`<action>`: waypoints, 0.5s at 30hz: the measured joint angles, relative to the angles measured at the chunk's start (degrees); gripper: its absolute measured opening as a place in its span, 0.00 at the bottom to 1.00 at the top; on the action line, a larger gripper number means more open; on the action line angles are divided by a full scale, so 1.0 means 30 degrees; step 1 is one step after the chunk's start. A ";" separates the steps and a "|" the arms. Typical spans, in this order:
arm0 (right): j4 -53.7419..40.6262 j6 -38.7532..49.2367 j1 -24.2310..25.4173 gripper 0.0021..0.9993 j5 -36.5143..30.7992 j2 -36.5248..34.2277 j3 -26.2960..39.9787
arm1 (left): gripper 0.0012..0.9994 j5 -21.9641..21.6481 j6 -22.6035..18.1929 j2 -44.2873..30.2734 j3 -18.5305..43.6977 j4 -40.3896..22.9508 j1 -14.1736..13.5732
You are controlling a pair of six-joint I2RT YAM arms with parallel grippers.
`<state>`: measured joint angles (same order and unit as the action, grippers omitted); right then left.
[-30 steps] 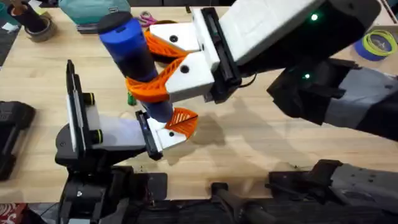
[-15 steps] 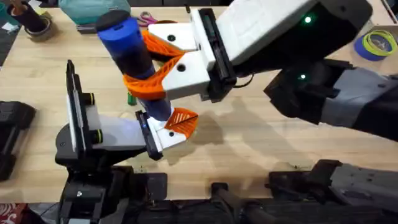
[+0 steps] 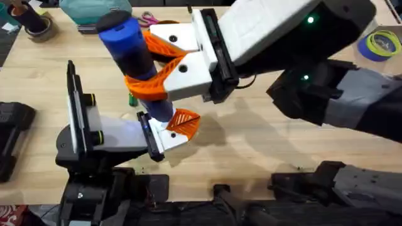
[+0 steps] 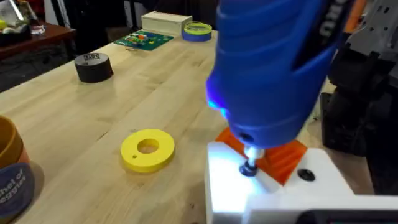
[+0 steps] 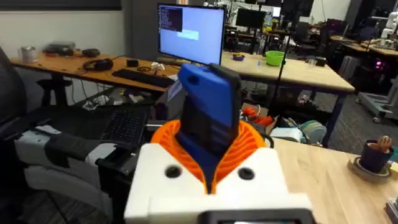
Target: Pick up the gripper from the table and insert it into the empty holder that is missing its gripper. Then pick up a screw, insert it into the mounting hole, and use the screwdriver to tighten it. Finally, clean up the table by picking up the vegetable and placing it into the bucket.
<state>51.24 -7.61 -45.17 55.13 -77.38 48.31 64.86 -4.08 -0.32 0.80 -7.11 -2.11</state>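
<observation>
Above the table's near middle: my right gripper (image 3: 157,66) clenches the screwdriver (image 3: 129,47), orange pads pressed on either side of its blue body.
Screwdriver: held nearly upright, tilted a little, its thin metal tip (image 4: 249,167) down on a screw head set in the white holder (image 4: 261,193).
Holder and wedge: the orange ribbed gripper (image 3: 184,120) sits seated in the white mount, just beside the tip; in the left wrist view the orange shows directly behind the bit.
Left gripper (image 3: 164,133): low over the table under the screwdriver; its fingers are closed.
Vegetable: a sliver of green (image 3: 132,98) peeks out on the table behind the screwdriver's body.
Bucket: its orange-tan rim and dark blue band (image 4: 11,174) show at the edge of the left wrist view.
Elsewhere on the table: a yellow ring (image 4: 147,149) near the holder, a black tape roll (image 4: 93,66) farther off, blue tape (image 3: 380,45) at the far right.
</observation>
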 joint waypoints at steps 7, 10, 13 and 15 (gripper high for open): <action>0.0007 0.0136 0.0004 0.02 -0.0005 0.0000 -0.0098 | 0.01 0.0000 0.0004 0.0000 0.0000 0.0000 0.0000; 0.0015 0.0136 0.0007 0.02 -0.0005 0.0000 -0.0117 | 0.01 0.0000 0.0007 0.0000 0.0000 0.0000 0.0000; 0.0022 0.0146 0.0007 0.02 -0.0002 0.0000 -0.0131 | 0.01 0.0000 0.0007 0.0000 0.0000 0.0000 0.0000; 0.0044 0.0143 0.0007 0.02 0.0032 0.0000 -0.0131 | 0.01 0.0000 0.0007 0.0000 0.0000 0.0000 0.0000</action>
<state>51.37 -7.18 -45.15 55.22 -77.39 47.92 64.86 -4.05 -0.32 0.80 -7.11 -2.11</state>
